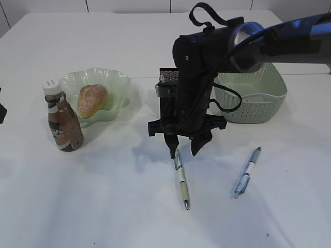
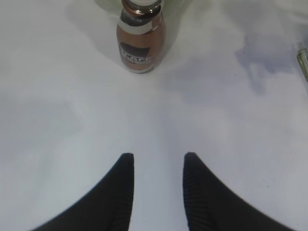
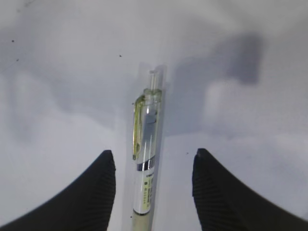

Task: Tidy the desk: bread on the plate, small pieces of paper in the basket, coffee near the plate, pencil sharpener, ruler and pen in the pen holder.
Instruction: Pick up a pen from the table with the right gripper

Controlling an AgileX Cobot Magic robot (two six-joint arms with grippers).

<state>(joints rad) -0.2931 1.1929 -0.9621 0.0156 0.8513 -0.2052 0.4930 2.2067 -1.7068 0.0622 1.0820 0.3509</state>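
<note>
The bread (image 1: 93, 99) lies in the plate (image 1: 118, 81), and the coffee (image 1: 63, 121) stands just left of it on the desk (image 1: 103, 212). A green-clipped pen (image 1: 181, 178) lies mid-desk. My right gripper (image 1: 185, 148) hangs open over its upper end, and in the right wrist view the pen (image 3: 147, 154) runs between the spread fingers of the gripper (image 3: 154, 161), untouched. A blue pen (image 1: 247, 172) lies to the right. My left gripper (image 2: 159, 161) is open and empty, facing the coffee (image 2: 140, 41). The right arm mostly hides the pen holder (image 1: 168, 77). Ruler, pencil sharpener and paper are out of view.
The basket (image 1: 258, 98) stands at the back right, behind the right arm. The right arm's dark bulk reaches in from the upper right across the middle. Bare white tabletop spreads along the front.
</note>
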